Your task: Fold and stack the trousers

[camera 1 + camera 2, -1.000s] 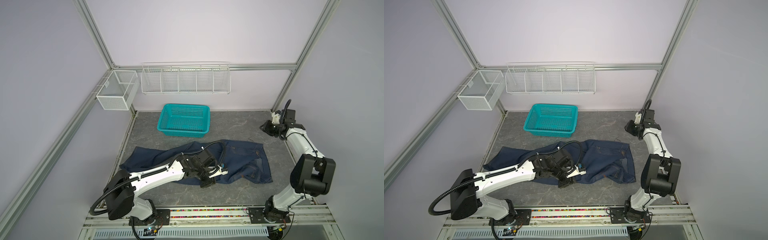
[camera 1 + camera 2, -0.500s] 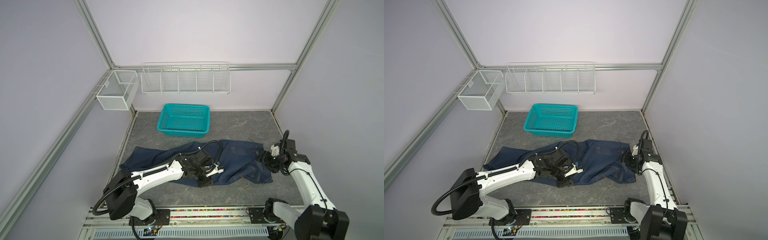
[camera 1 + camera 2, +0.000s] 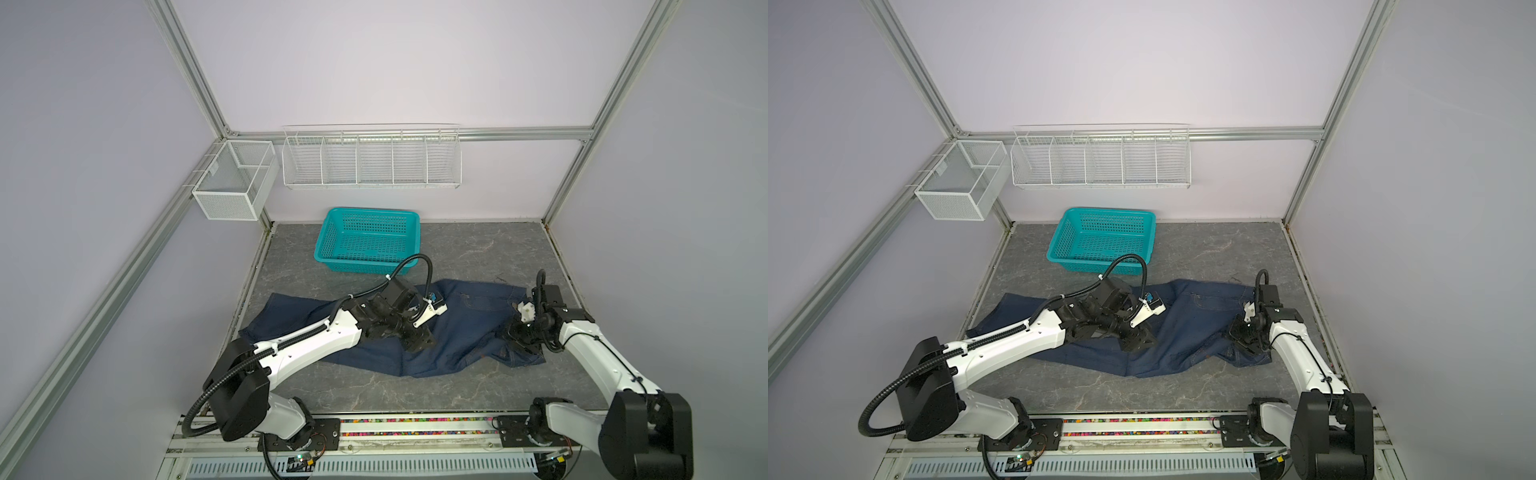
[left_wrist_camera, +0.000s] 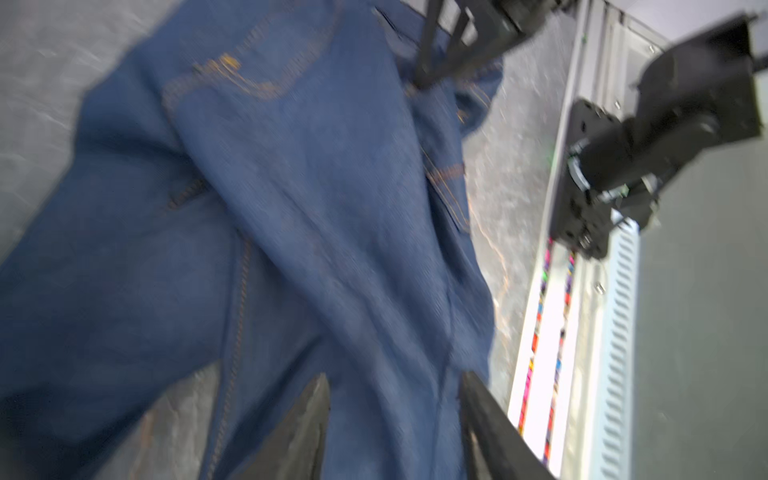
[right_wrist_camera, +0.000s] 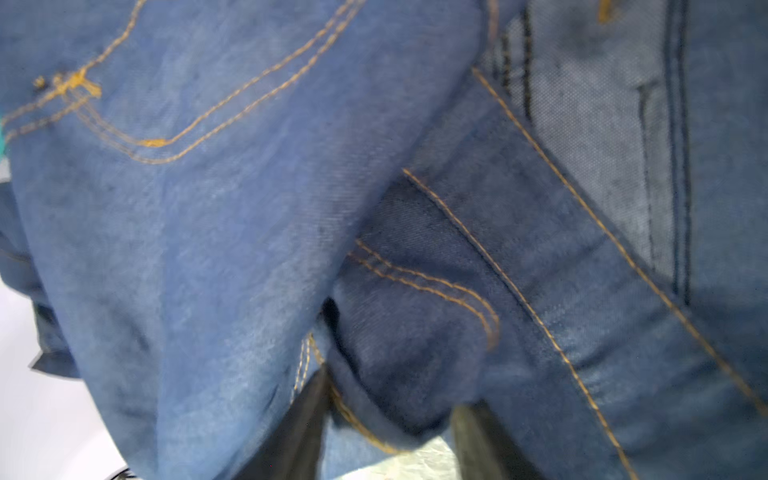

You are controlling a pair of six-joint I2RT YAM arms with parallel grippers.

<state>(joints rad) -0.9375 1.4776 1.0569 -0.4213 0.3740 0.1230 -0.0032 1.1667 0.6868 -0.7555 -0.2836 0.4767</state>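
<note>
In both top views your trousers (image 3: 457,332) lie unfolded on the grey marbled table (image 3: 478,257), on the arms' side of the teal basket (image 3: 365,241); limp, heavy navy denim, rumpled; in the left wrist view the left gripper (image 4: 395,424) has its fingers (image 4: 299,428) parted astride a loose ridge, gripping nothing; in the right wrist view the right gripper (image 5: 386,428) has its fingers (image 5: 291,432) closing on a thick orange-stitched waistband fold; lift one-handed and the weight may drag it free.

I'm looking into a lab test cell: silver aluminium frame posts (image 3: 197,79), plain lilac wall panels (image 3: 374,62), grey marbled tabletop (image 3: 478,249).
</note>
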